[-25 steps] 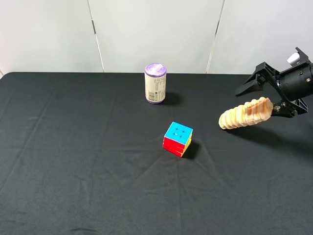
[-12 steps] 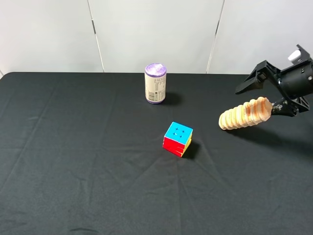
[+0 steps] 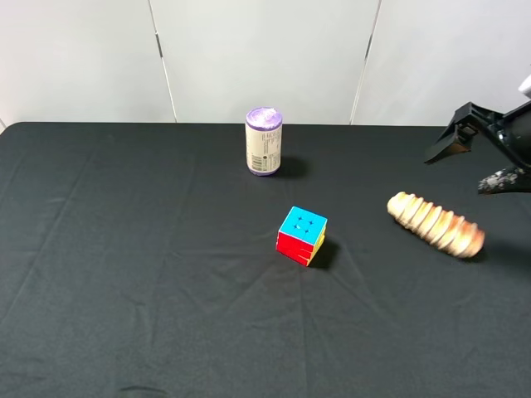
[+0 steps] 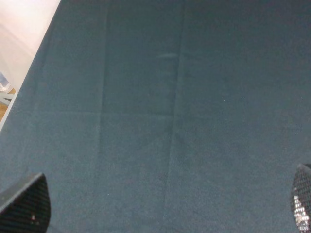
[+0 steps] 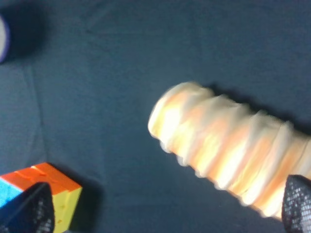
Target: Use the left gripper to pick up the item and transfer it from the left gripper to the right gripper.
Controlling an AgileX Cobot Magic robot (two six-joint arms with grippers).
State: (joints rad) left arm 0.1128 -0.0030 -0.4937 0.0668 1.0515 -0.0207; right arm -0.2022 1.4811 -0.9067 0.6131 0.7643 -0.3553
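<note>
The item (image 3: 436, 224), a tan ridged loaf-like toy, lies flat on the black cloth at the right, free of both grippers. In the right wrist view it (image 5: 228, 150) lies below and between the fingertips, blurred. My right gripper (image 3: 458, 172) hangs open and empty above and to the right of it, at the frame's right edge; its tips show wide apart in the right wrist view (image 5: 160, 208). My left gripper (image 4: 163, 206) is out of the exterior view. In the left wrist view it is open and empty over bare cloth.
A multicoloured puzzle cube (image 3: 301, 235) stands mid-table, left of the item, and shows in the right wrist view (image 5: 43, 189). A purple-topped can (image 3: 264, 141) stands upright at the back. The black cloth (image 3: 124, 274) covers the whole table.
The right gripper held the item raised; now its jaws have spread and it has drawn back to the right. The item has dropped onto the cloth and lies turned the other way.
</note>
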